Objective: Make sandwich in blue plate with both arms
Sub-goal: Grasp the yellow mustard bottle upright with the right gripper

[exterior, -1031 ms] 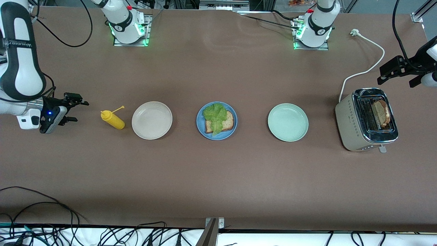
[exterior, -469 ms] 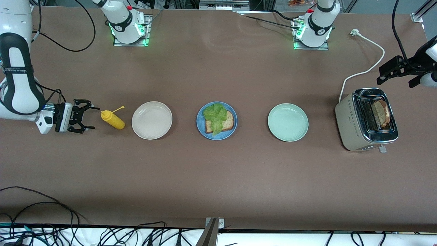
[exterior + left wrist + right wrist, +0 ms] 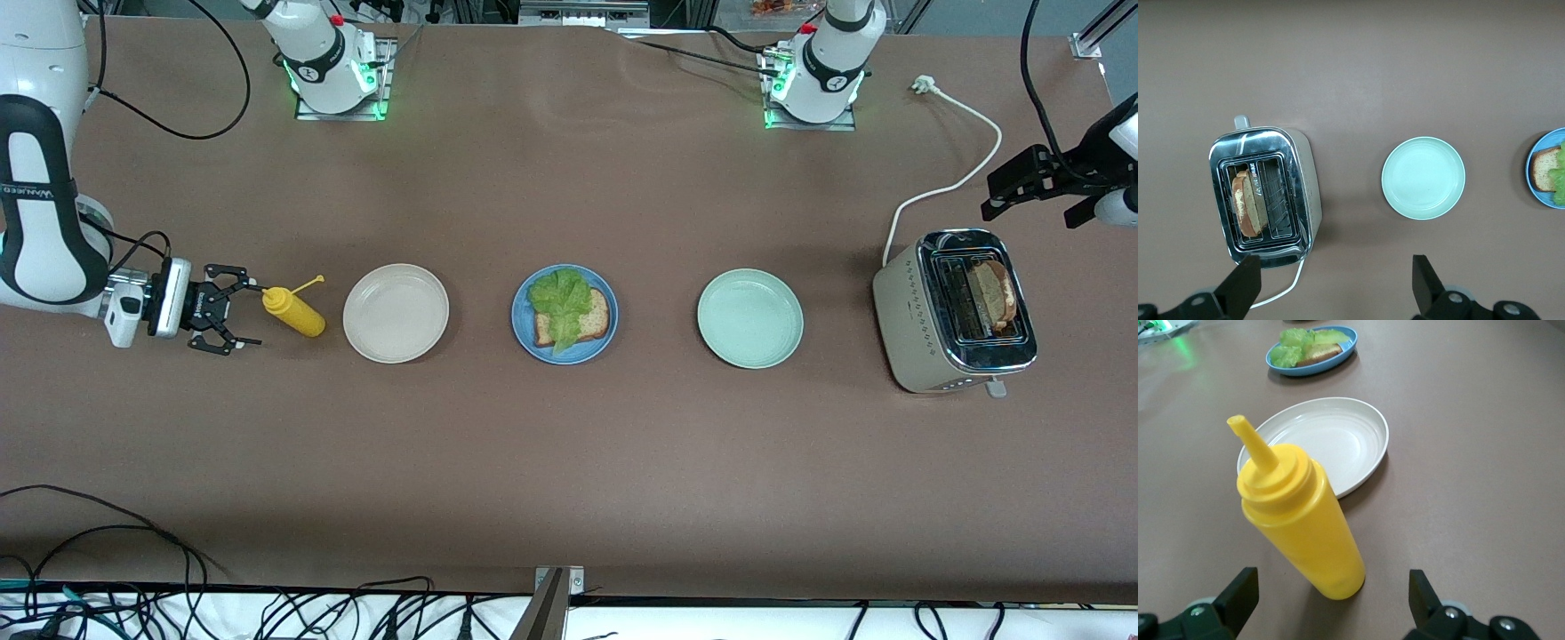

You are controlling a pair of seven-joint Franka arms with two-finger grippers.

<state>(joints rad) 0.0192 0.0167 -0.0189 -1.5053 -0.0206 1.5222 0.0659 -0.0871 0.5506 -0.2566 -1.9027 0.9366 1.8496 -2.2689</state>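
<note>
The blue plate (image 3: 576,357) sits mid-table and holds one bread slice (image 3: 594,316) with a lettuce leaf (image 3: 560,298) on top. A second bread slice (image 3: 992,293) stands in a slot of the toaster (image 3: 916,329). My right gripper (image 3: 251,314) is low at the right arm's end of the table, open, its fingers just short of the yellow squeeze bottle (image 3: 1301,520). My left gripper (image 3: 1031,212) hangs open and empty over the table beside the toaster, and waits.
A beige plate (image 3: 396,313) lies between the bottle and the blue plate. A pale green plate (image 3: 749,318) lies between the blue plate and the toaster. The toaster's white cord (image 3: 951,185) runs toward the left arm's base.
My right gripper has come down and moved toward the yellow bottle, turning to point down at a slant. The left arm and everything on the table have stayed put.
</note>
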